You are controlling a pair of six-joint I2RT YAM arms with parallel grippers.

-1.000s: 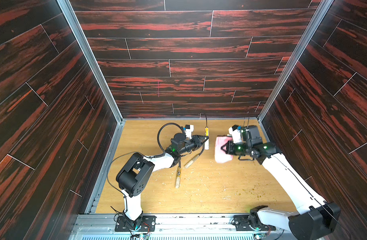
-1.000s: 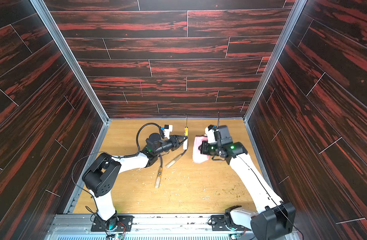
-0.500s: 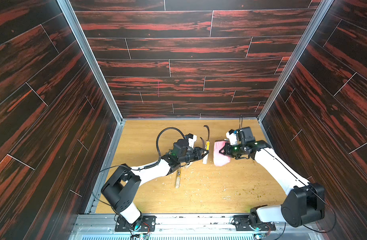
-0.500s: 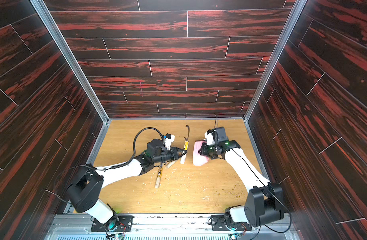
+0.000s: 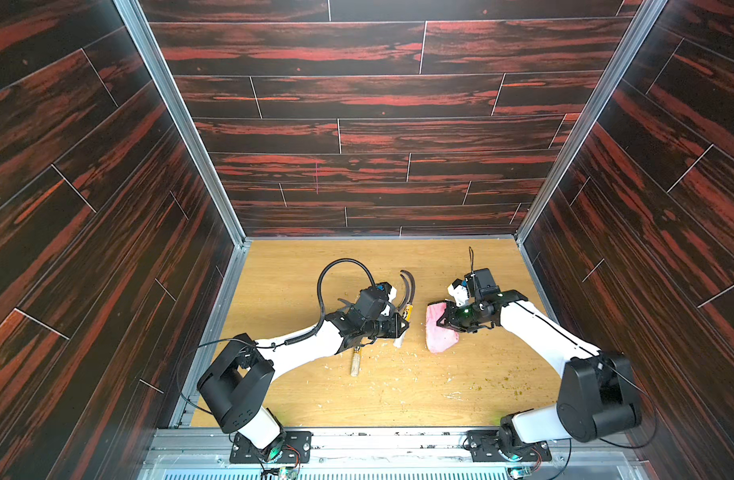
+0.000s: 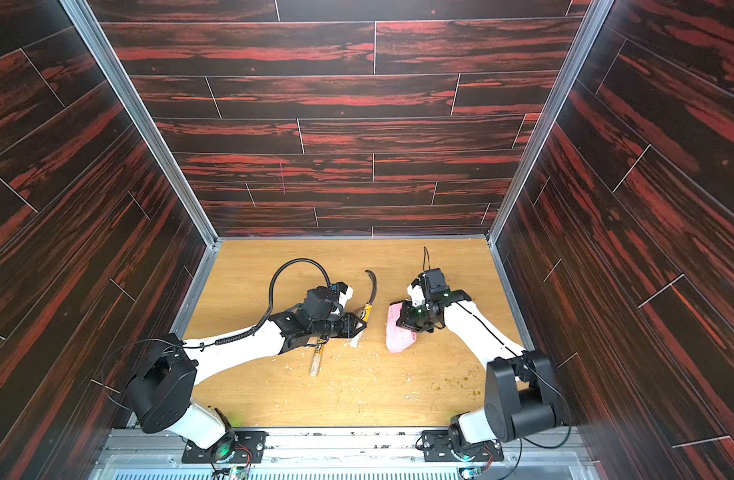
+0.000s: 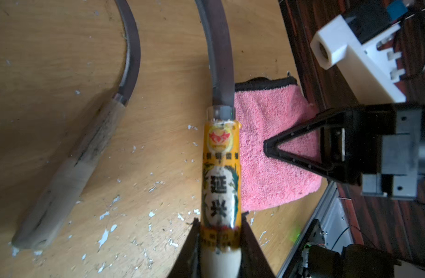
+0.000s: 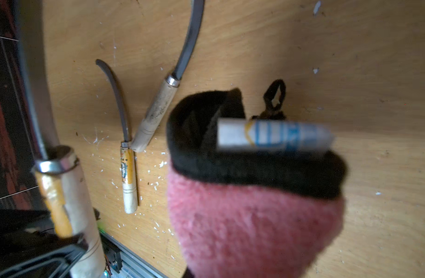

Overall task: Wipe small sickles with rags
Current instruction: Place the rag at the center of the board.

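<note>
Near the middle of the table [image 5: 440, 399] the gripped sickle [image 5: 407, 311] sits in the left gripper [image 5: 400, 326], handle toward the front edge and blade toward the back wall. Just to its right, and apart from it, is the rag [image 5: 438, 336] in the right gripper [image 5: 444, 320]. The bare-handled sickle [image 7: 69, 173] lies on the table just left of the gripped one, and its handle end meets the neck of the front sickle [image 5: 355, 365], which lies nearer the front edge, partly under the left arm.
</note>
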